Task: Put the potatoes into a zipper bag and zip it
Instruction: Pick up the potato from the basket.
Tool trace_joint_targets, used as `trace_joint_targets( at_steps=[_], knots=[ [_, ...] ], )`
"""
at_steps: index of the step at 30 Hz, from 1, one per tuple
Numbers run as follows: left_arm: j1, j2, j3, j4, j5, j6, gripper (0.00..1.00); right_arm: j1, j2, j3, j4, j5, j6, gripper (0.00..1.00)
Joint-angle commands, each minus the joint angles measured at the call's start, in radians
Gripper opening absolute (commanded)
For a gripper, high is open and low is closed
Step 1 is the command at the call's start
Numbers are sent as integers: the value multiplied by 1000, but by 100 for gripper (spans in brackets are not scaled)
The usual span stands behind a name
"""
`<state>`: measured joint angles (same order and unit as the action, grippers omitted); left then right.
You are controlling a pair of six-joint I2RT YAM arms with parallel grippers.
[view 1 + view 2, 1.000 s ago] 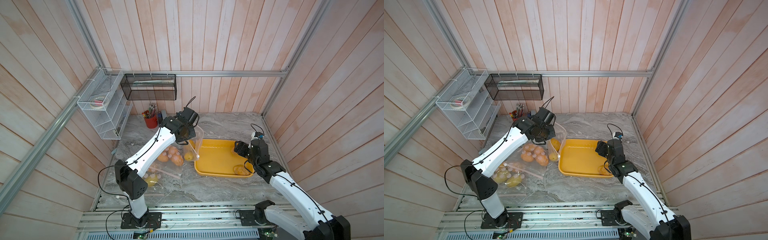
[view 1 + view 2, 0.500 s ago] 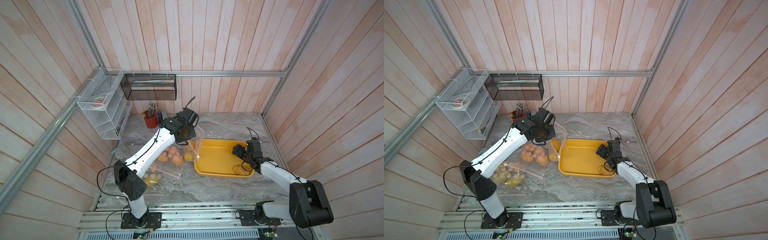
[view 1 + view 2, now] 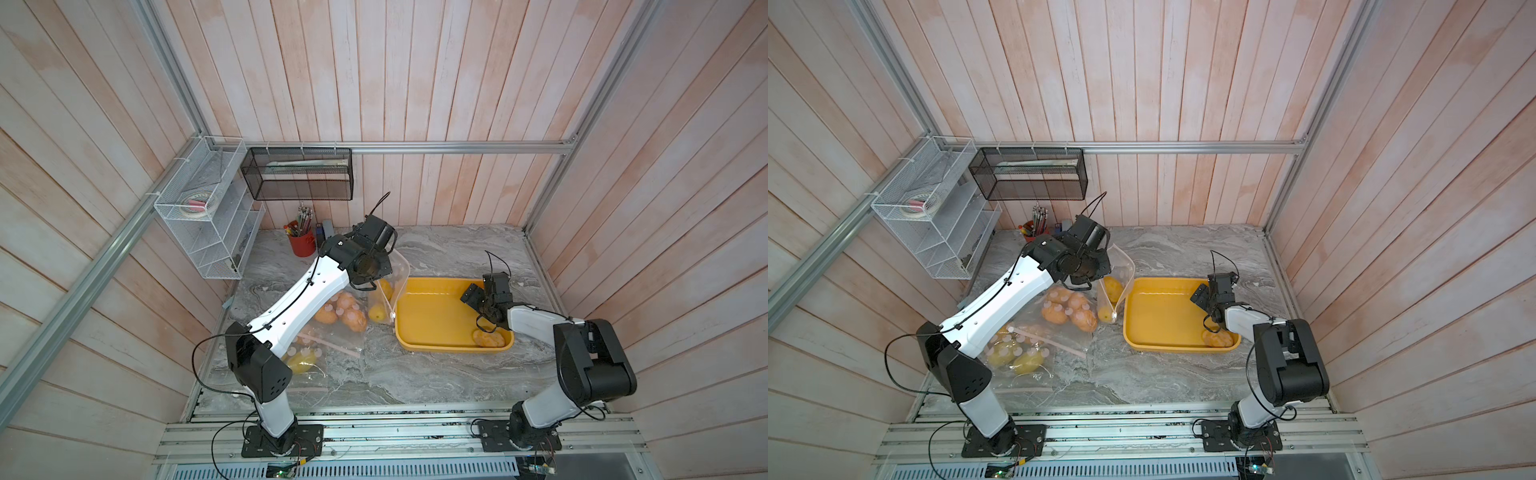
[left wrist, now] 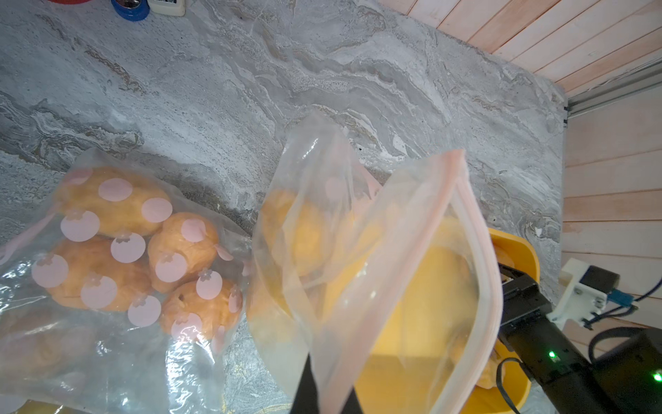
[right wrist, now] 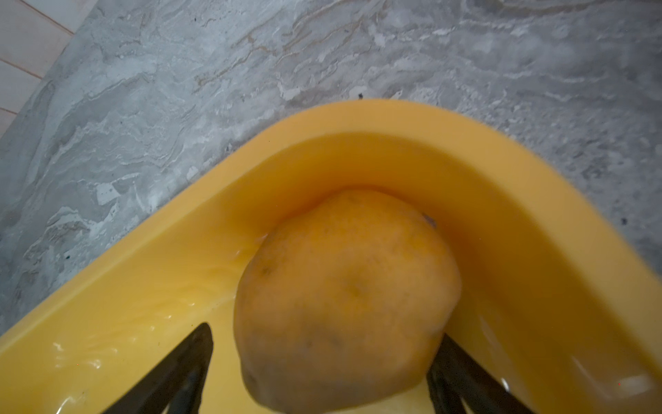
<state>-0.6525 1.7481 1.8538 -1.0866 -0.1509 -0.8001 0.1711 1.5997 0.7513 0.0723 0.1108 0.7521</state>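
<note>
While left jaws are pinching the zipper bag, wide right jaws are risking jamming the potato against the tray.

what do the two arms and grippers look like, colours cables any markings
Both match: the left arm and right arm have glossy white link shells, bulky black joint housings and thin black cables looping outside. The left gripper and right gripper carry slim black tapered fingers. Small green lights glow near the right wrist. No lettering shows.
</note>
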Motion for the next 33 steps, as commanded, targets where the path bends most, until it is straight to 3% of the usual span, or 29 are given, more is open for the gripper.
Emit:
trace_joint_targets(
  at_steps=[1, 5, 9, 15, 18, 26, 33],
  knots=[
    [1, -37, -13, 21, 13, 16, 0, -4, 18, 32, -27, 81, 29, 90],
    [1, -38, -15, 24, 14, 16, 0, -4, 16, 38, -45, 145, 35, 90],
    [1, -38, -16, 27, 17, 16, 0, -4, 27, 56, -62, 174, 27, 79],
    [1, -39, -21, 31, 19, 18, 0, -4, 43, 68, -55, 127, -8, 55],
    [1, -38, -22, 34, 19, 19, 0, 2, -2, 51, -58, 102, -21, 51],
    [0, -35, -24, 43, 24, 22, 0, 51, -325, -44, -97, 35, -43, 40],
    [-1, -35, -28, 48, 27, 25, 0, 160, -664, -102, -40, -204, -99, 38]
  ],
)
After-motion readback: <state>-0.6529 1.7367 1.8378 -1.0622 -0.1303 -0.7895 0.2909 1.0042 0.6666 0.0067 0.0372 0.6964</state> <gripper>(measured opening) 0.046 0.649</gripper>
